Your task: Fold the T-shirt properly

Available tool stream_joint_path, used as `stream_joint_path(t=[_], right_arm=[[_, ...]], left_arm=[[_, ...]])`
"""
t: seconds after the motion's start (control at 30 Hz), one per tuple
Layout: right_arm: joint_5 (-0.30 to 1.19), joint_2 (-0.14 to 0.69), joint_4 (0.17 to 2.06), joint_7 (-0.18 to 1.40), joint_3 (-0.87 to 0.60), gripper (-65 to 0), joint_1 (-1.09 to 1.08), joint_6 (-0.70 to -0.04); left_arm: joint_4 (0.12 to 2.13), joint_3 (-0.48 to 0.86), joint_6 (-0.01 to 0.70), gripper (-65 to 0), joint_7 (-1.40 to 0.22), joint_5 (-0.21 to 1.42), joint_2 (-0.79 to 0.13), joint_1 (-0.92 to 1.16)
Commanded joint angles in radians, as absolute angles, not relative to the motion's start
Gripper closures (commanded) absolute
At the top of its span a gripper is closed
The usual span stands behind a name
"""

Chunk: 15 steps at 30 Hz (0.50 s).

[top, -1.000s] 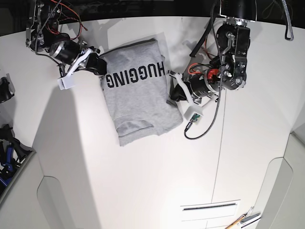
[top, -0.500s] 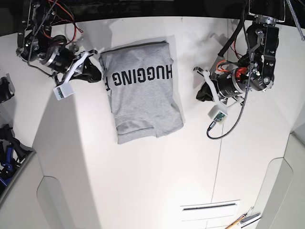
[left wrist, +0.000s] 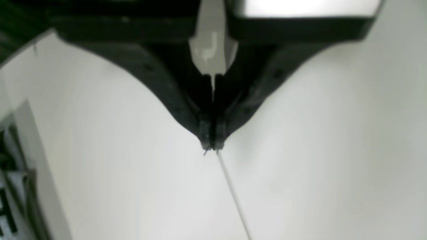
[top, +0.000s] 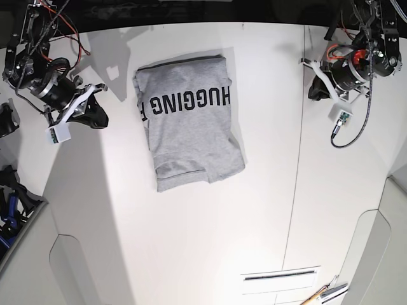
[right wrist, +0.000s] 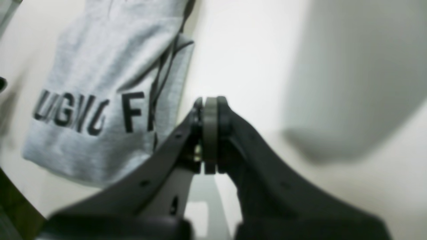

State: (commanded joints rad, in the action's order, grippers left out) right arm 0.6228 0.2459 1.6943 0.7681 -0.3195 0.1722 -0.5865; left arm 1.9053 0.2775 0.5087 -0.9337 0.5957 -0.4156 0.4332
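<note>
Base view: two robot arms sit at opposite edges of a white table (top: 210,241), both well apart from the T-shirt (top: 191,136), which lies folded into a rectangle at the table's upper middle, lettering up. The left gripper (top: 316,90) hangs over bare table, jaws pressed together, holding nothing. The right gripper (top: 100,117) is likewise clenched and empty, near the shirt's edge.

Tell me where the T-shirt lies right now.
In the base view the T-shirt lies folded on the white table, upper centre, between the right gripper at image left and the left gripper at image right, touching neither.
</note>
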Motion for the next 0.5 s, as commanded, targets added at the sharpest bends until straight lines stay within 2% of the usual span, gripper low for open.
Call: stream_joint_path(t=[0.27,0.37,0.5], right_arm=[[0.579,0.246,1.579,0.756,-0.111,0.0,0.173,-0.580],[0.570,0.247,1.600,0.769,-0.135,0.0,0.173,-0.579],[0.607,0.252,1.682,0.880,-0.266,0.0,0.176,-0.580]], left_arm=[[1.905,0.410,0.509,0.0,-0.949,0.638,-0.415,0.634],[1.913,0.472,0.509,0.0,-0.964,0.680,-0.415,0.699],[1.994,0.564,0.509,0.0,-0.970,0.692,-0.385,0.814]])
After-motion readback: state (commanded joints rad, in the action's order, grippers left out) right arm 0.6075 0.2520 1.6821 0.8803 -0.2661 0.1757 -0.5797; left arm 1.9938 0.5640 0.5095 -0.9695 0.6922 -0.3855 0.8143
